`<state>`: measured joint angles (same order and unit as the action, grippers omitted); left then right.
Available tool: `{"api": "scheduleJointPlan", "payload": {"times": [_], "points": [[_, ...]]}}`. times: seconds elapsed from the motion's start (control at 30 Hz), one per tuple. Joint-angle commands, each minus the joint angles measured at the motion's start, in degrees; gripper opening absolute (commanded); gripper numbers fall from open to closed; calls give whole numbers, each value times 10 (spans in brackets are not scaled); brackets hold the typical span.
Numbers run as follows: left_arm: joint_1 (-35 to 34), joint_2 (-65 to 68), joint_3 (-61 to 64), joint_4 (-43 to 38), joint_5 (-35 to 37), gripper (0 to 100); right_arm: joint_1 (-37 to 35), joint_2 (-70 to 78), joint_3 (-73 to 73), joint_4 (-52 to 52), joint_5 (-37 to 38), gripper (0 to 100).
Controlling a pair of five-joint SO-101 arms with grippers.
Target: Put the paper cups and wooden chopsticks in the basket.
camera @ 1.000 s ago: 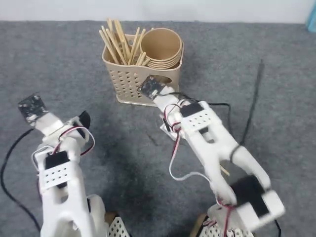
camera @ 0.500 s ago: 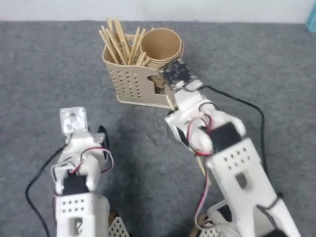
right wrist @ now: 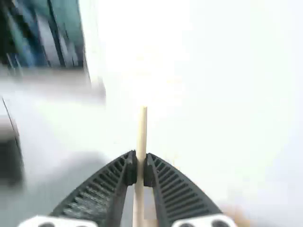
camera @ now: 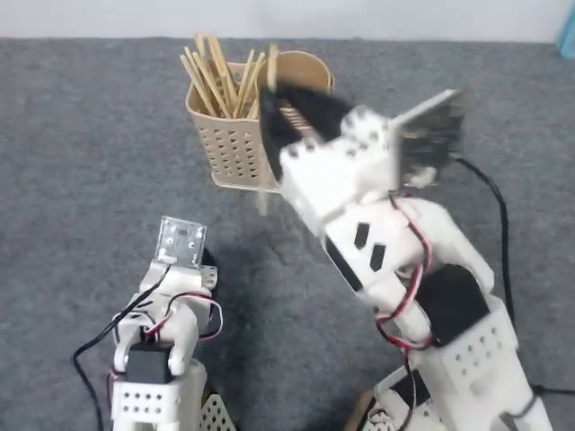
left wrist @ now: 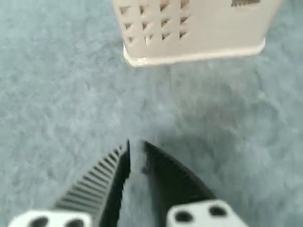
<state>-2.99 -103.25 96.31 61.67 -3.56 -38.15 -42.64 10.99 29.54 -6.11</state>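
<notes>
A beige slotted basket (camera: pixel 229 144) stands at the back of the grey mat, with several wooden chopsticks (camera: pixel 214 76) leaning in its left part and stacked paper cups (camera: pixel 310 65) in its right part, partly hidden by the right arm. My right gripper (camera: pixel 286 115) is raised in front of the basket, shut on one chopstick (camera: pixel 270 63) held upright; the right wrist view shows that chopstick (right wrist: pixel 141 132) pinched in the right gripper (right wrist: pixel 140 166). Well in front of the basket (left wrist: pixel 189 33), low over the mat, my left gripper (left wrist: pixel 135 145) is shut with nothing in it.
Grey mat (camera: pixel 99 162) covers the table, open to the left and right of the basket. A black cable (camera: pixel 503 224) runs along the right side beside the right arm. The left arm (camera: pixel 171 314) sits at the near left.
The right arm has risen from the mat and swung up toward the basket, carrying the chopstick upright. The left arm has shifted right and turned to face the basket.
</notes>
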Motion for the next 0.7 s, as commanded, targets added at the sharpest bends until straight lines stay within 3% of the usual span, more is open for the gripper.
{"api": "scheduleJointPlan", "payload": {"times": [0.0, 0.37, 0.67], "points": [[3, -12, 1, 1, -4, 12, -5, 90, -108, -140, 11, 7], [-2, -12, 2, -20, -2, 12, -1, 441, -402, -152, 118, 7], [-2, -12, 2, -23, -2, 12, 30, 540, -416, -150, 116, 7]]}}
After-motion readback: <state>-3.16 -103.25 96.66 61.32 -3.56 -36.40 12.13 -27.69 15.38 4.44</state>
